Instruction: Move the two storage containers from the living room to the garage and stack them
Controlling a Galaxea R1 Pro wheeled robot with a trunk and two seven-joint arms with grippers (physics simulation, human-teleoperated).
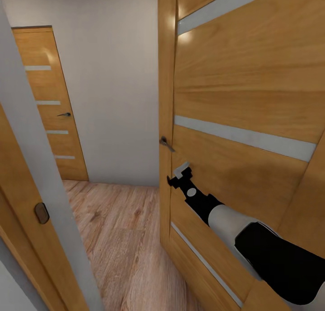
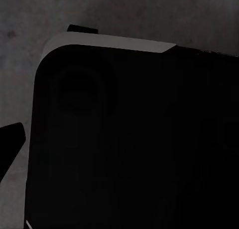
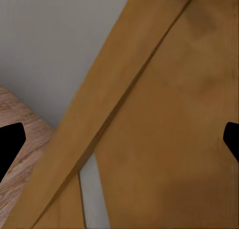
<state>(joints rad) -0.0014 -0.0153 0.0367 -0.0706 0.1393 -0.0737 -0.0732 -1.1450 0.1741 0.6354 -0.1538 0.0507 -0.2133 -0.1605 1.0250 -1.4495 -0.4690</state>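
Wood-floored hallway (image 1: 117, 239): right hand (image 1: 179, 175) (fingers apart) against an open wooden door (image 1: 243, 99); left hand's state apparently unreadable.

Light wood plank floor (image 1: 117, 239) runs from the near doorway to the far white wall (image 1: 113, 76), between wooden doors.

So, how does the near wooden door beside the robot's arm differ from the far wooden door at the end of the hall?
The near wooden door stands swung open; the far wooden door sits shut in its frame. The right gripper is close to the near door's edge, while nothing is near the far one. Both are honey-coloured with pale horizontal strips and lever handles.
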